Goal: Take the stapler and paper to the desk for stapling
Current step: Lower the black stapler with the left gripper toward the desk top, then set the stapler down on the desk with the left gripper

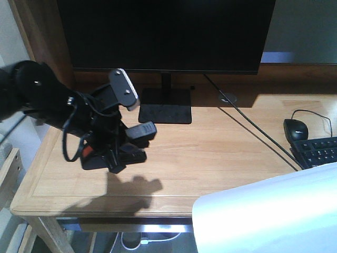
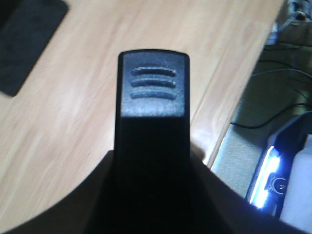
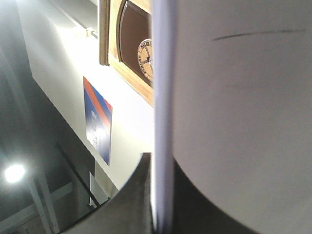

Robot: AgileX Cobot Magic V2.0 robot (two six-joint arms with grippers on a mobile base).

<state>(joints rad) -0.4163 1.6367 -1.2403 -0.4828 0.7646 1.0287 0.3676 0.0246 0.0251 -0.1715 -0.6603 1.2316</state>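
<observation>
My left gripper [image 1: 124, 150] is shut on the black stapler [image 1: 92, 158], whose orange-red patch shows, and holds it well above the left part of the light-wood desk [image 1: 210, 147]. In the left wrist view the stapler's ridged end [image 2: 152, 87] sticks out from between the jaws of the left gripper [image 2: 152, 161] over the desk [image 2: 73, 97]. The white paper [image 1: 274, 211] fills the front right corner and my right gripper is outside the front view. In the right wrist view the right gripper [image 3: 163, 195] is shut on the paper's edge [image 3: 163, 122].
A black monitor [image 1: 166, 31] on a square base [image 1: 164, 105] stands at the back of the desk. A black mouse [image 1: 296, 128] and keyboard [image 1: 318, 153] lie at the right, and a cable [image 1: 253, 129] crosses the desk. The desk edge [image 2: 229, 126] is near the stapler.
</observation>
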